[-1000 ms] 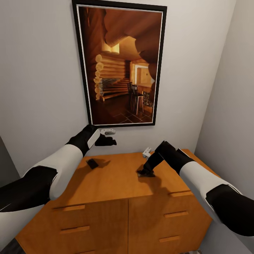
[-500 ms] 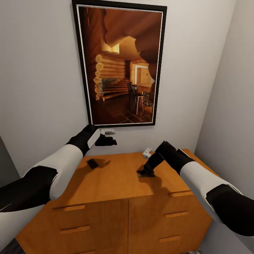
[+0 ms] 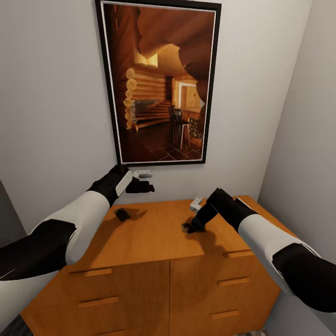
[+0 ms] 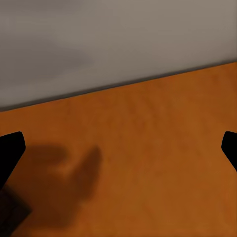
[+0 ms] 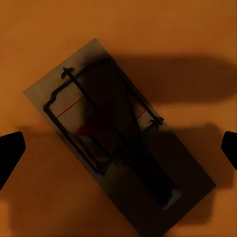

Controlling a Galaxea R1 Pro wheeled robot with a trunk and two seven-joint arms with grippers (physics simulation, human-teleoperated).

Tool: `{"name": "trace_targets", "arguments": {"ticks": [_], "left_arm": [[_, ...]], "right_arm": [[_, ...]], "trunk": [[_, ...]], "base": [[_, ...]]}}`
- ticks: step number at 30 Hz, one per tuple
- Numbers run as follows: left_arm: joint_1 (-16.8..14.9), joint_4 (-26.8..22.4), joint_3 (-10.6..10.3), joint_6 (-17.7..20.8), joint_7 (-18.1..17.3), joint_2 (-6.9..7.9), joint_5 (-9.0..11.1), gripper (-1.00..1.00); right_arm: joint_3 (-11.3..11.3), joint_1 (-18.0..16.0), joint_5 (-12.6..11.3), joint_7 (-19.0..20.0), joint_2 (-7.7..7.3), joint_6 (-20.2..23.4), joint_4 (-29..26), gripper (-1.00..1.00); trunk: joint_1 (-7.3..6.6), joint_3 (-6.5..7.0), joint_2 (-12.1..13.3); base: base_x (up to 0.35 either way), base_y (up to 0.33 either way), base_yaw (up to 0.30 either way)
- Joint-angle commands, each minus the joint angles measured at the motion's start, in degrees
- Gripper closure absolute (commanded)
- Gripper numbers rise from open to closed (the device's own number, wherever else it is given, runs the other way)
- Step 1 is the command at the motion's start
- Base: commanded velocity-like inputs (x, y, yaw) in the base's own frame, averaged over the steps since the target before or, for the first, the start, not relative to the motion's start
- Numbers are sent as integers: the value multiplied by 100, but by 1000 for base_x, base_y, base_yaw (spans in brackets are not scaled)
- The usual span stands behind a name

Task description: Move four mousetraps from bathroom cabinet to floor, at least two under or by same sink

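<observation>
Two mousetraps lie on the cabinet top. One mousetrap sits near the back left, below and slightly short of my left gripper. That gripper hangs in the air by the wall, open, with bare cabinet top between its fingertips. The other mousetrap lies at the middle right, right under my right gripper. In the right wrist view this mousetrap lies diagonally with dark wire and a red spot, and the open gripper spans it with fingertips wide apart, not touching.
A large framed picture hangs on the grey wall behind the cabinet. A side wall closes in on the right. Drawer fronts with wooden pulls face me below the top.
The whole head view has shifted slightly upward, so the camera moved. Both arms and both mousetraps hold nearly the same places.
</observation>
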Motion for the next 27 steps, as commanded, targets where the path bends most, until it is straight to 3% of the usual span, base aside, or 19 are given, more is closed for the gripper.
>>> {"name": "trace_targets", "arguments": {"ticks": [1,27], "left_arm": [[-5,-5,-39,17,-15,4,9,-100],[-5,-10,-39,23,-11,5,6,-100]], "right_arm": [[8,-4,49,44,-5,10,-12,-100],[-14,-7,6,44,-22,-87,11,-100]], "trunk": [[23,-25,-46],[66,-61,-126]], "base": [[0,0,0],[0,0,0]]}}
